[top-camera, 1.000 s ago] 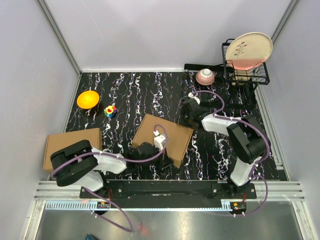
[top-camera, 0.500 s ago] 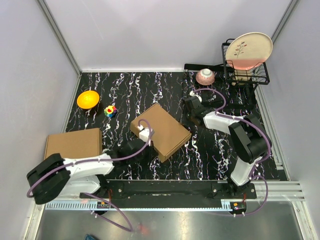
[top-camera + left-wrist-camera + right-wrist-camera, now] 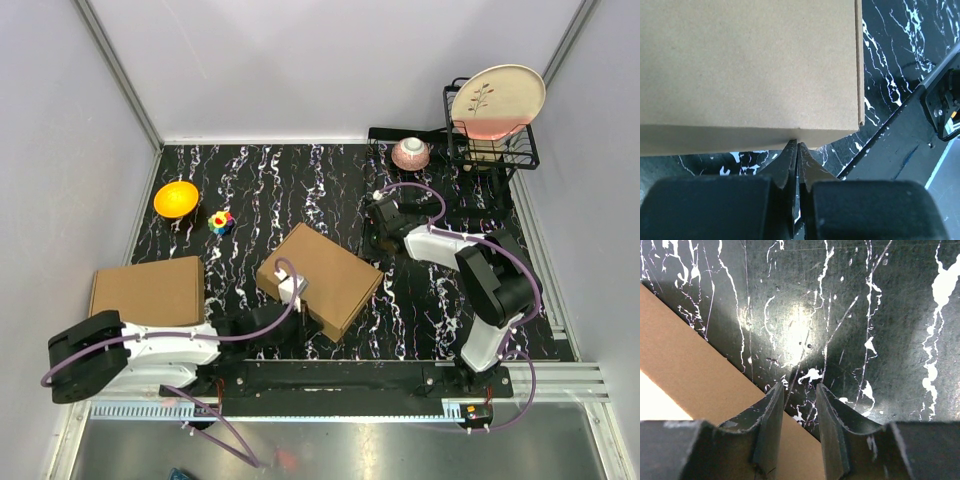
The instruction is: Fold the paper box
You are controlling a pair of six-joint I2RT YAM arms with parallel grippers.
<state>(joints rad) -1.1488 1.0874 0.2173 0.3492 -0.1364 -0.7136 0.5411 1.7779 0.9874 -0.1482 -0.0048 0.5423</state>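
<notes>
Two pairs of fingers flank the plain brown corrugated cardboard mailer box (image 3: 322,277), which lies flat, lid face up, between them on the black, white-veined counter (image 3: 260,180). The left fingers (image 3: 797,150) are pressed together and grip nothing, their tips touching the box edge that faces them, close to one corner. The right fingers (image 3: 381,228) stand apart over bare counter with nothing between them. The box's opposite edge runs just beside and partly under one of them, and whether it touches cannot be told.

With neither side holding the cardboard, the likeliest mishap is a skid. A shove from the closed left tips could send the whole box sliding across the slick counter toward the right fingers instead of seating a flap or tab. Those tips might also ride up over the lid or wedge beneath it, denting the corrugated edge. If the right fingers come down where they are, one could land on the rim and crush or tilt it. A second plain brown cardboard carton (image 3: 147,290) sits well apart, on the outer side of the left fingers.
</notes>
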